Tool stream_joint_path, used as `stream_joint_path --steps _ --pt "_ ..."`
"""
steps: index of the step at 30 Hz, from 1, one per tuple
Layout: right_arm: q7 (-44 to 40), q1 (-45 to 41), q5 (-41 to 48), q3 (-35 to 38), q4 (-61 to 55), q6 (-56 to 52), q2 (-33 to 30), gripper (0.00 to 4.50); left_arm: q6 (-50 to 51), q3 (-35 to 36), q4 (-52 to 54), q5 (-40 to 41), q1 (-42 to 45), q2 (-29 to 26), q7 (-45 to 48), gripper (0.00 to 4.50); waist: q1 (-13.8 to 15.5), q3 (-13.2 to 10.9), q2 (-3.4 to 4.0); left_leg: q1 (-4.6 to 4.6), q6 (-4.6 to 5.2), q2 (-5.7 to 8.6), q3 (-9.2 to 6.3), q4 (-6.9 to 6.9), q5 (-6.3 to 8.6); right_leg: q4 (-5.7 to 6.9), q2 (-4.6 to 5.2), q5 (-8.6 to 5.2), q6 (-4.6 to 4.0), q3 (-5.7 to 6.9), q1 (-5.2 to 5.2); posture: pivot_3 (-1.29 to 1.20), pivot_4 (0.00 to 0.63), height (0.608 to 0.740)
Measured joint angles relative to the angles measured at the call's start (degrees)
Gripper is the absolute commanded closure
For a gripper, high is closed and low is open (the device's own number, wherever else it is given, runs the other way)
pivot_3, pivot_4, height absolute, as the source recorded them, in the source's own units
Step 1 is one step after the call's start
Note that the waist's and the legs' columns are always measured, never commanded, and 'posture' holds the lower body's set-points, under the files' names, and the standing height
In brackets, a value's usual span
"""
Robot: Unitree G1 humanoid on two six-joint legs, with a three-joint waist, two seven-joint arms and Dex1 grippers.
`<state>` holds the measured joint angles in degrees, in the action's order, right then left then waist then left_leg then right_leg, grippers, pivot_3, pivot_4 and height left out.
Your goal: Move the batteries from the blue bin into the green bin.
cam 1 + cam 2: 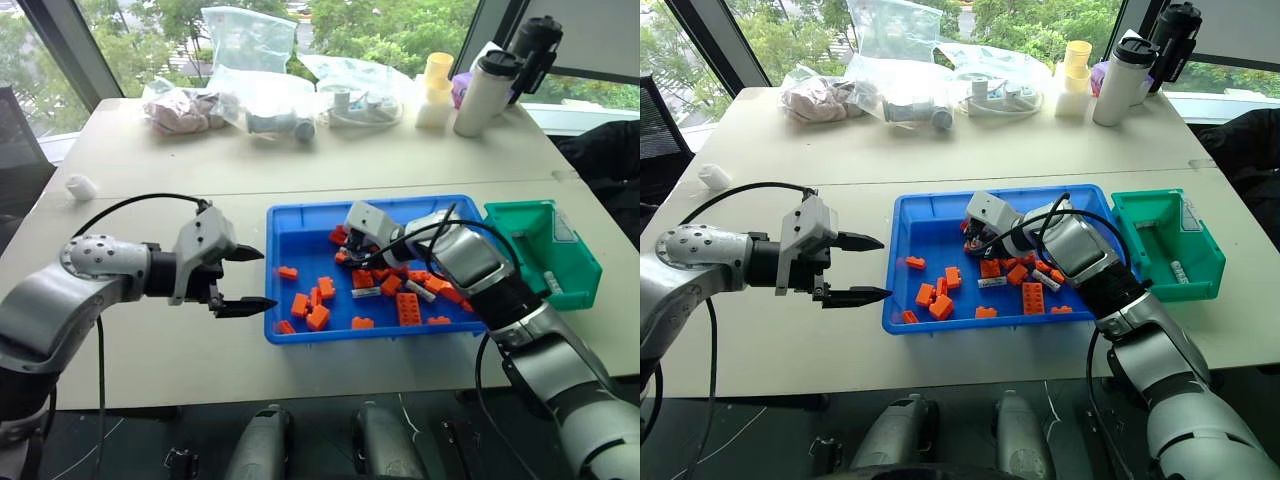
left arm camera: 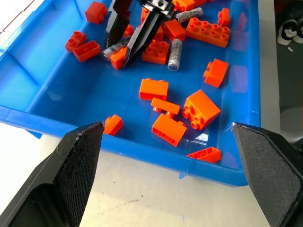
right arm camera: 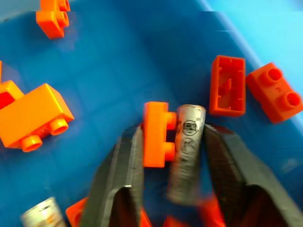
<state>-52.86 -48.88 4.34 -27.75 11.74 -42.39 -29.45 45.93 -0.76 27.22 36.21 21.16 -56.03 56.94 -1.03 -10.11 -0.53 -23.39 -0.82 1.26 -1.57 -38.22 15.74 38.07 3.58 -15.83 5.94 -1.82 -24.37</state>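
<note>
battery (image 3: pixel 186 156) lower end blurred between right claw (image 3: pixel 173 146) fingers

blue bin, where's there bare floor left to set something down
The blue bin is bare in its far left corner. The middle and right are crowded with bricks, batteries and the right gripper.

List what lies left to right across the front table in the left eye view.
Left gripper, open → blue bin with orange bricks → right gripper, closing on a battery and a brick inside the bin → green bin.
</note>
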Motion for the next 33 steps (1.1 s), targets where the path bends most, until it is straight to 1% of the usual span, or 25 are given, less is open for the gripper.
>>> stream_joint_path --steps 8,14,16,17,19,21,27,31,33 --pt "-0.75 -0.69 -1.35 1.03 1.23 0.53 1.61 3.61 -0.07 0.01 0.03 -0.53 -0.26 0.0 -0.85 0.0 0.01 0.0 -0.01 0.0 -0.01 0.0 -0.01 0.0 0.0 0.0 0.0 0.0 0.0 0.0 0.0 0.0 0.15 0.74" --pt "-0.6 -0.67 0.66 4.51 0.71 -2.25 3.11 3.61 -0.17 -0.01 0.02 -0.71 -0.23 0.0 -0.86 0.0 0.01 0.0 0.0 0.0 -0.01 0.0 -0.01 0.0 0.0 0.0 0.01 0.0 0.0 0.0 0.0 0.0 0.15 0.74" --pt "-0.93 -0.64 1.48 5.35 -0.44 -3.13 3.14 2.59 -0.17 -0.04 0.01 -0.73 -0.2 0.0 -0.81 0.0 0.01 0.0 0.0 0.0 -0.01 0.0 -0.01 0.01 0.0 0.0 0.01 0.0 0.0 0.0 0.0 0.0 0.15 0.74" --pt "-1.12 -0.55 1.71 5.66 -1.17 -3.41 3.13 2.23 -0.18 -0.09 -0.02 -0.75 -0.12 0.0 -0.78 0.0 0.01 0.0 0.0 0.0 -0.01 0.0 -0.01 0.01 0.0 0.0 0.01 0.0 0.0 0.0 0.0 0.0 0.15 0.74" --pt "-1.53 -0.06 2.3 5.94 -2.3 -3.69 3.11 1.25 -0.22 -0.11 -0.05 -0.79 -0.08 0.0 -0.7 0.0 0.01 0.0 0.0 0.0 -0.01 0.0 -0.01 0.01 0.0 0.0 0.01 0.0 0.0 0.0 0.0 0.0 0.15 0.74" --pt "-1.6 0.84 3.11 6.1 -3.18 -4.41 3.21 0.37 -0.22 -0.12 -0.09 -0.85 -0.07 0.0 -0.66 0.0 0.02 0.0 0.0 0.0 -0.01 0.0 -0.01 0.01 0.0 0.0 0.01 0.0 0.0 0.0 0.0 0.0 0.15 0.74" --pt "-0.79 1.2 3.75 7.46 -3.19 -5.09 2.73 0.37 -0.23 -0.13 -0.1 -1.33 -0.04 0.0 -0.52 0.0 0.02 0.0 0.0 0.0 -0.01 0.0 -0.01 0.01 0.0 0.0 0.01 0.0 0.0 0.0 0.0 0.0 0.15 0.74" --pt "-2.43 1.7 3.76 8.24 -4.13 -2.6 -0.48 0.37 -0.26 -0.2 -0.22 -1.85 0.02 0.01 -0.1 0.0 0.12 0.0 0.0 -0.01 0.0 0.01 0.0 0.01 0.0 -0.02 0.01 0.0 0.0 0.0 0.0 0.0 0.15 0.74" --pt "-3.7 3.31 3.1 7.83 -6.24 1.17 -2.22 0.37 -0.27 -0.26 -0.3 -1.95 0.08 0.05 0.06 0.0 0.1 0.0 0.0 -0.01 0.0 0.01 -0.01 0.02 0.0 -0.02 0.01 0.0 0.0 0.01 0.0 0.0 0.15 0.74"
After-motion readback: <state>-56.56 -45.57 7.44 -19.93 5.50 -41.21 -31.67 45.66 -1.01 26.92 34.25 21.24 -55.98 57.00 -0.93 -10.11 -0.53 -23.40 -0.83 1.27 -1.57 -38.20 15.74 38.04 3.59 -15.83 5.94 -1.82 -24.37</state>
